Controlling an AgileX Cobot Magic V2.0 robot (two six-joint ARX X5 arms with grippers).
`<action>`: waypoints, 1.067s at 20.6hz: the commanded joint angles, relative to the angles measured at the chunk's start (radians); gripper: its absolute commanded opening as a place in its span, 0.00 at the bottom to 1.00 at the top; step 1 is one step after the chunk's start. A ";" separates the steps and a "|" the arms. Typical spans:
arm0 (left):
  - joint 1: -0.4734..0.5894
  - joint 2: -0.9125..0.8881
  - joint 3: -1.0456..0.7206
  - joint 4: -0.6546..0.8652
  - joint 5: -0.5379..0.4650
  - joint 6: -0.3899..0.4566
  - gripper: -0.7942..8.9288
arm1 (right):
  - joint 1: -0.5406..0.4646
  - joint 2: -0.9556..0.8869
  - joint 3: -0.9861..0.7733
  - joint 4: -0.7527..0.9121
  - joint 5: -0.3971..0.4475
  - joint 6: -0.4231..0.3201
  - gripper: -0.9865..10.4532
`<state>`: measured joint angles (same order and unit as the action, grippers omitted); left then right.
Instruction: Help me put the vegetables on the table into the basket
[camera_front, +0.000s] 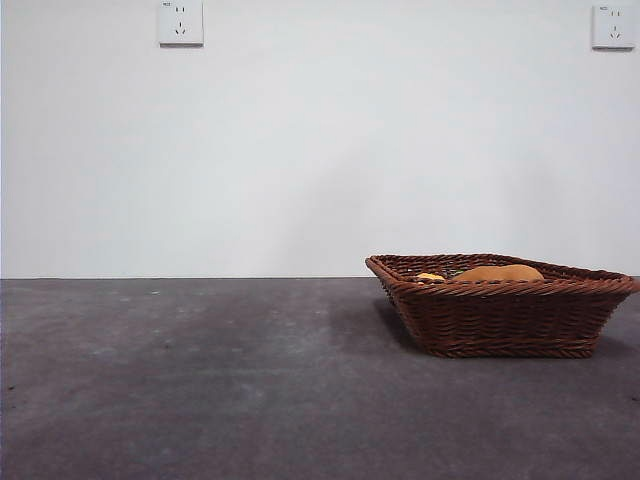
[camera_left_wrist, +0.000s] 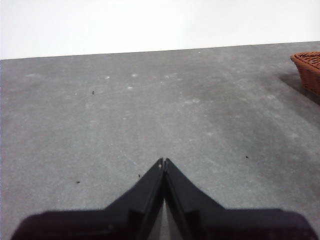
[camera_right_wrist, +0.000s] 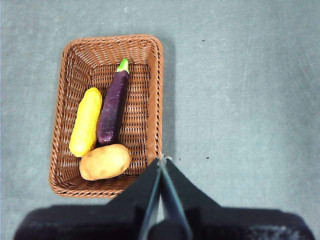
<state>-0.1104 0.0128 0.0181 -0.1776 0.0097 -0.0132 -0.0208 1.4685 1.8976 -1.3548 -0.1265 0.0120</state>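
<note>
Three vegetables lie in the basket: front view shows only potato top and a yellow sliver; eggplant hidden. Left gripper: jaws pressed together over bare surface. Right gripper: jaws together above the basket rim; descending could clip it; potato, yellow piece, eggplant inside

The left gripper has its two black jaws pressed together, tips meeting in a point, with nothing between them. It sits low, pitched shallowly forward. The right gripper is likewise closed and empty, held high and pointing down at a tilt. Neither arm shows in the front view.
</note>
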 joint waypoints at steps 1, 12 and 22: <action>0.003 0.009 -0.010 0.011 -0.003 -0.013 0.08 | 0.000 0.002 -0.004 -0.022 0.004 0.006 0.09; 0.003 0.053 -0.010 0.011 -0.003 -0.013 0.08 | 0.000 0.012 -0.004 -0.019 -0.014 0.006 0.09; 0.002 0.082 -0.010 0.011 -0.003 -0.013 0.08 | -0.047 0.031 -0.005 0.129 0.166 0.006 0.09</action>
<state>-0.1104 0.0940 0.0181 -0.1768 0.0097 -0.0200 -0.0669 1.5063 1.8976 -1.2400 0.0219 0.0120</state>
